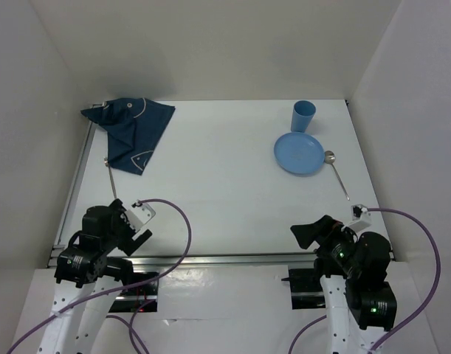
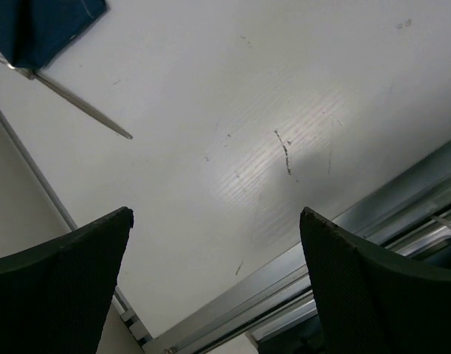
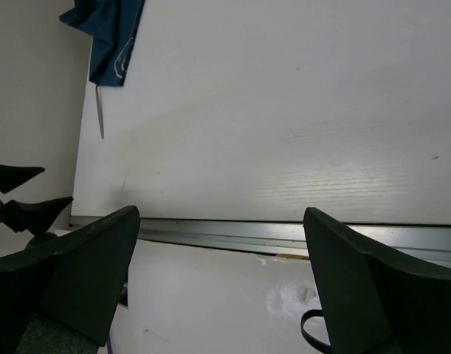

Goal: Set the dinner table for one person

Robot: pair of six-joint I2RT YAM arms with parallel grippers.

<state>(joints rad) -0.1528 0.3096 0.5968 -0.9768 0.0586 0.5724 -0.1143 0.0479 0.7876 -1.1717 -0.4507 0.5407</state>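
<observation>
while left gripper (image 2: 216, 212) and right gripper (image 3: 221, 210) gape empty, the navy cloth (image 1: 131, 131) lies ahead of the nearer left one, its utensil (image 1: 111, 178), perhaps a fork, pointing back.

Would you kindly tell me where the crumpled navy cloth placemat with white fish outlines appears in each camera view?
Top external: the navy cloth placemat lies at the far left corner of the white table.
Left wrist: the placemat is cut off in the top-left corner.
Right wrist: the placemat sits at the top edge, left side.
Shared landmark: the thin metal utensil handle poking out from under it.
</observation>
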